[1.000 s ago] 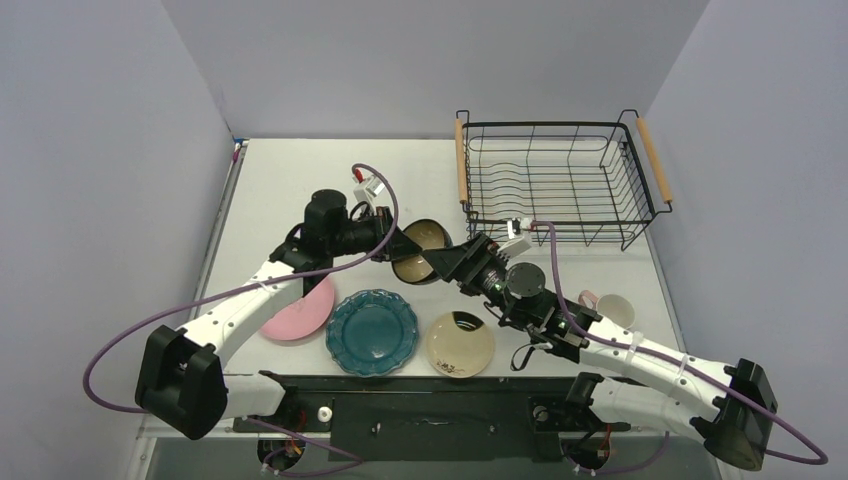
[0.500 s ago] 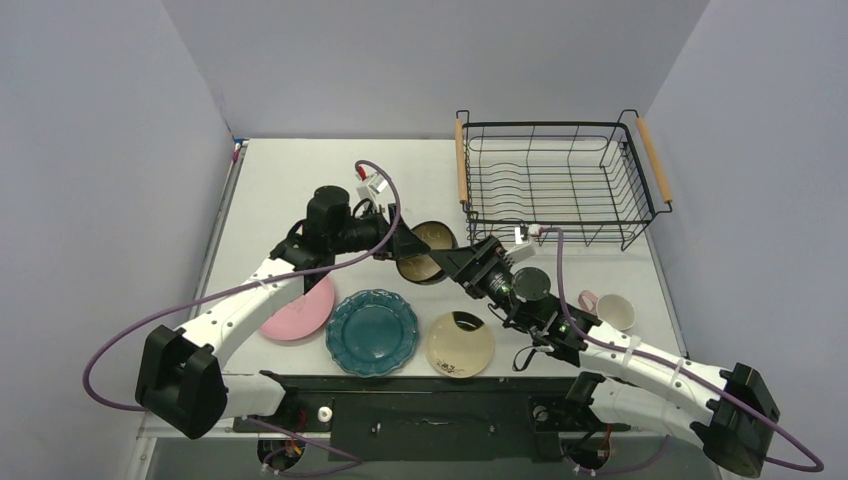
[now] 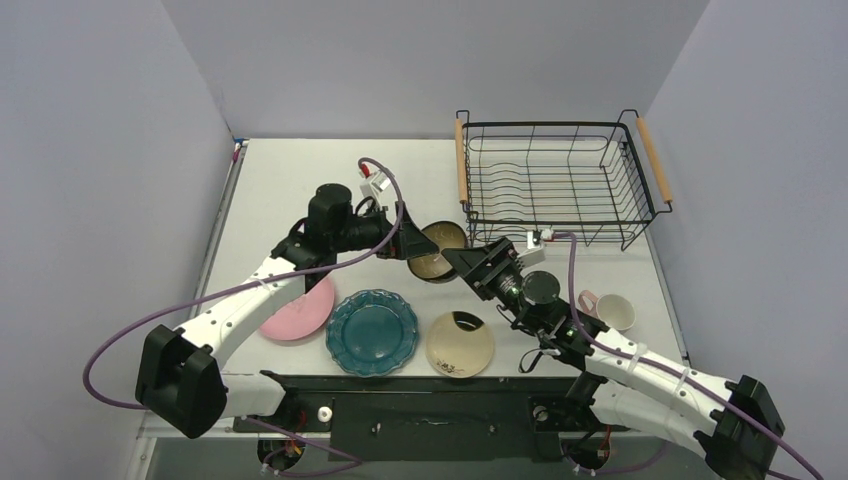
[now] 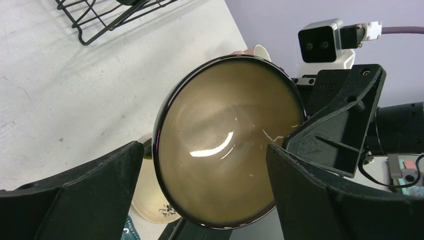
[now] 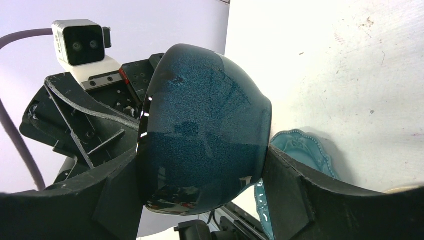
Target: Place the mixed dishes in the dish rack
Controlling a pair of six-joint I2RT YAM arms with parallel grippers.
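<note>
The dark-teal bowl (image 3: 437,252) with its beige inside (image 4: 230,140) hangs tilted above the table, between both arms. My right gripper (image 5: 200,157) is shut on its blue outside (image 5: 205,135), a finger pressed to each side. From the other side my left gripper (image 4: 204,150) faces the bowl's mouth, open, with its fingers clear of the rim. On the table lie the pink plate (image 3: 300,315), teal plate (image 3: 372,332), cream dish (image 3: 460,344) and pink cup (image 3: 610,310). The dish rack (image 3: 560,125) stands at the back right with nothing in it.
The two wrists (image 3: 500,275) nearly meet over the table's middle, just in front of the rack's near left corner (image 4: 100,20). Purple cables loop from both arms. Grey walls close in the left, back and right sides.
My left gripper has opened off the bowl, which now rests in the right gripper alone. The right gripper and the bowl have shifted slightly right.
</note>
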